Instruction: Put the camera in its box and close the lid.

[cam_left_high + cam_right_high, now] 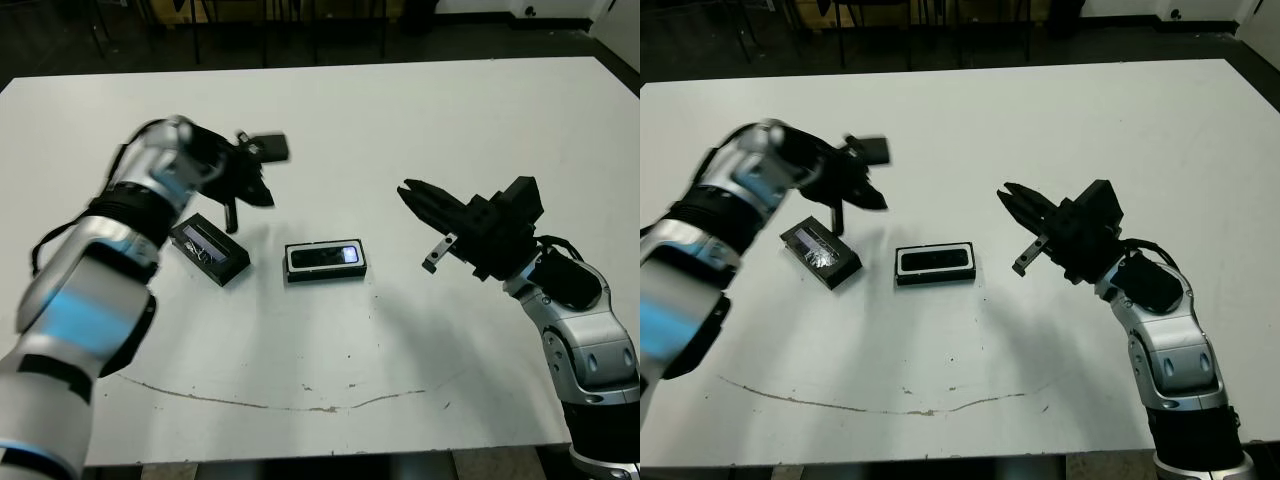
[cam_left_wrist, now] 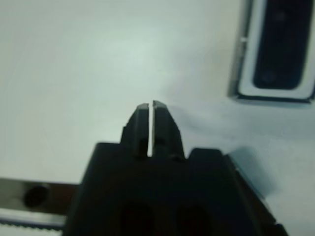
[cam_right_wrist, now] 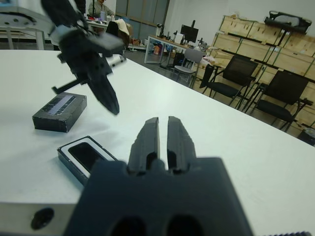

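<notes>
The lid (image 1: 209, 249) lies open side down near the middle of the table (image 1: 420, 120), toward its left edge, apart from the box. The left gripper (image 1: 262, 195) hangs above and just beyond it, fingers drawn together with only a hairline gap and nothing between them. To its right the box (image 1: 326, 260) sits flat, white lining showing as a rim around the camera (image 1: 325, 256), which appears to be seated inside. The right gripper (image 1: 412, 195) hovers further right, well apart from the box, its fingers narrow and empty.

The lid's hollow faces down, so it probably doesn't have to be turned over before it fits, and a pinch on its thin wall could let it slip or drop skewed. A closed claw coming down on it might also shove it across the table. Lowered off-square, it could nudge the box or catch on the camera.

Count: one lid, one box, one camera, two grippers.
</notes>
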You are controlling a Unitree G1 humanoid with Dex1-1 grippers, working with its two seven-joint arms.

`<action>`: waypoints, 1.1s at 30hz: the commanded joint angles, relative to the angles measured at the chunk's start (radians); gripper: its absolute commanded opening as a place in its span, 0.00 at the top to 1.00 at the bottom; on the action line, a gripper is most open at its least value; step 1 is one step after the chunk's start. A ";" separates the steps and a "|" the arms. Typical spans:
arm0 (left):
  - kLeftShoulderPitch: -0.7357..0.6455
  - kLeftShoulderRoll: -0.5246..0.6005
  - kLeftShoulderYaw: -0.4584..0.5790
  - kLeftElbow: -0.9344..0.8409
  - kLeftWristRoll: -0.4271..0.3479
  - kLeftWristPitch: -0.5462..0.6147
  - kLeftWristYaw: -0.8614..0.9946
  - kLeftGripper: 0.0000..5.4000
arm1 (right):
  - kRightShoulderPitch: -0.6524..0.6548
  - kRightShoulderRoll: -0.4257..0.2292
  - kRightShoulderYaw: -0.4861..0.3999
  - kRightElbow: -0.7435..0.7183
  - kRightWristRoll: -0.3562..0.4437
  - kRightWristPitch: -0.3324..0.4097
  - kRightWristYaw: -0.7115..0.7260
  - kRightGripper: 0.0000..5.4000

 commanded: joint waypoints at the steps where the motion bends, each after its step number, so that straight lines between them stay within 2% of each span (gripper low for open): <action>1: 0.002 0.002 -0.041 -0.003 0.046 -0.035 -0.052 1.00 | 0.023 -0.012 0.005 0.004 0.009 0.012 0.005 1.00; 9: -0.001 0.001 -0.094 -0.010 0.111 -0.087 -0.155 1.00 | 0.034 -0.011 0.010 -0.002 0.015 0.013 -0.002 1.00; 16: 0.043 0.056 -0.154 -0.127 0.169 -0.140 -0.235 1.00 | 0.036 -0.010 0.016 0.008 0.016 -0.015 0.001 1.00; 20: 0.095 0.103 -0.162 -0.253 0.181 -0.069 -0.303 1.00 | 0.042 -0.010 0.012 0.006 0.019 -0.022 0.002 1.00; 26: 0.190 0.214 -0.161 -0.501 0.169 -0.015 -0.413 1.00 | 0.042 -0.023 0.006 0.010 0.016 -0.029 0.008 1.00; 28: 0.227 0.266 -0.154 -0.587 0.146 -0.017 -0.414 1.00 | 0.042 -0.028 0.004 0.008 0.018 -0.024 0.010 1.00; 33: 0.267 0.369 -0.218 -0.712 0.068 0.043 -0.414 1.00 | 0.041 -0.035 -0.001 0.009 0.029 -0.015 0.015 1.00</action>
